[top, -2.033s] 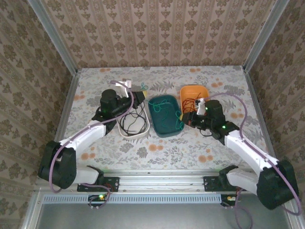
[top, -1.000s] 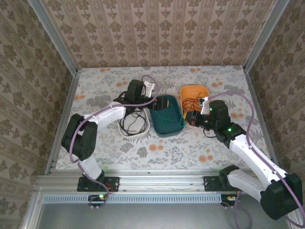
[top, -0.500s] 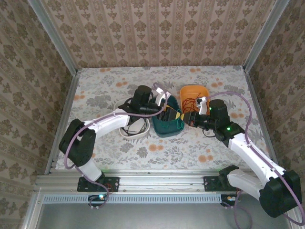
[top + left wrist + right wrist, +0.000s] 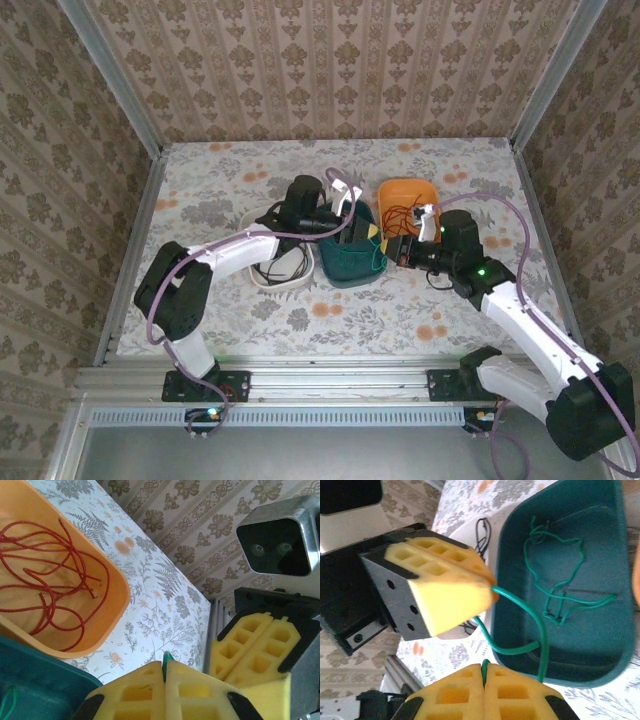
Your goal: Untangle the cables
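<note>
- The left tool (image 4: 489, 586) is squeezed shut on the thin green cable (image 4: 555, 600). The cable comes out right where its two yellow foam pads meet.
- The right tool (image 4: 484, 672) is pinched shut on the same green cable. A little green bit pokes up from the line between its pads.
- The two tools are near each other, above the edge of the deep teal plastic tray (image 4: 615, 645). Their pads do not touch.
- A short bit of green cable bends in a curve between the two tools.
- The rest of the green cable lies in a loose squiggle on the bottom of the teal tray.
- The thin red cable (image 4: 50, 570) lies in messy loops inside the orange plastic tray (image 4: 107, 610). No tool is touching it.
- The thin black cable (image 4: 275, 262) lies curled in the white plastic tray (image 4: 280, 287). No tool is touching it either.
- The three trays sit in a row on the flowery tabletop (image 4: 330, 315). The white one is on the left, the teal one is in the middle and the orange one is on the right.
- The left arm reaches over the white tray to get to the teal tray.
</note>
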Controlling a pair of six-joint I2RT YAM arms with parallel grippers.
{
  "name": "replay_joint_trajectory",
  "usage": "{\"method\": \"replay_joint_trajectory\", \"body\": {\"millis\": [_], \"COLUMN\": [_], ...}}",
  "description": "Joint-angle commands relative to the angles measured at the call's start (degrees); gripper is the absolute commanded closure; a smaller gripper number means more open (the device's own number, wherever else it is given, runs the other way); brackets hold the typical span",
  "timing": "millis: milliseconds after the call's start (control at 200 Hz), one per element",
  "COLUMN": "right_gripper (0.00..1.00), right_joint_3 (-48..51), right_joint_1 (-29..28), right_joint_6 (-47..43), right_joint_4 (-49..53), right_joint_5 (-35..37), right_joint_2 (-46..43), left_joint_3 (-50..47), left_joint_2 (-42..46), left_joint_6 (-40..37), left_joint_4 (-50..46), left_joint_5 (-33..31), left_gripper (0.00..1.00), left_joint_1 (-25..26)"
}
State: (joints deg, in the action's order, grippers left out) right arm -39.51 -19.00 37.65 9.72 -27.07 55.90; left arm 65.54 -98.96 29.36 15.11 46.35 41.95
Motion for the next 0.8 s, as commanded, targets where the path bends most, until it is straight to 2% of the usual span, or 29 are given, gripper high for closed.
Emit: {"method": "replay_joint_trajectory", "body": {"millis": [0, 165, 350, 415, 500, 570, 605, 685, 745, 790], "right_gripper": [1.0, 1.0, 1.0, 1.0, 1.0, 1.0, 1.0, 1.0, 1.0, 1.0], "right_joint_3": [0.1, 3.3, 5.7, 6.1, 6.5, 6.2, 5.6, 4.6, 4.4, 4.3], "right_joint_1": [0.8, 5.7, 10.2, 10.2, 9.9, 7.8, 6.2, 2.9, 1.7, 1.3], "right_joint_6": [-0.4, 3.8, 6.1, 5.8, 6.2, 6.4, 6.2, 6.8, 8.3, 9.1], "right_joint_4": [5.1, 8.3, 9.9, 8.5, 3.6, 0.2, -0.9, -3.6, -6.5, -8.7], "right_joint_5": [9.6, 16.8, 16.6, 14.6, 7.7, 4.5, 4.4, 6.2, 7.6, 8.4], "right_joint_2": [-2.5, -6.1, -8.9, -9.0, -7.7, -5.9, -4.8, -2.2, 0.0, 1.6], "left_joint_3": [-1.1, -6.1, -10.1, -9.9, -9.3, -8.9, -8.8, -8.8, -8.9, -9.5], "left_joint_2": [2.4, 7.1, 10.0, 10.0, 9.4, 8.8, 8.5, 8.1, 8.5, 9.4], "left_joint_6": [-0.7, 0.0, 2.7, 2.4, 2.6, 3.4, 3.7, 4.5, 4.9, 5.0], "left_joint_4": [1.0, -0.7, -0.1, -0.9, -0.6, 0.7, 1.5, 3.5, 4.6, 5.0], "left_joint_5": [-2.2, -13.8, -18.1, -18.5, -18.2, -17.7, -17.7, -18.0, -19.2, -21.1], "left_gripper": [1.0, 1.0, 1.0, 1.0, 1.0, 1.0, 0.9, 0.55, 0.44, 0.32], "left_joint_1": [-0.7, -4.4, -9.2, -9.4, -9.3, -9.3, -9.3, -9.5, -9.7, -9.9]}}
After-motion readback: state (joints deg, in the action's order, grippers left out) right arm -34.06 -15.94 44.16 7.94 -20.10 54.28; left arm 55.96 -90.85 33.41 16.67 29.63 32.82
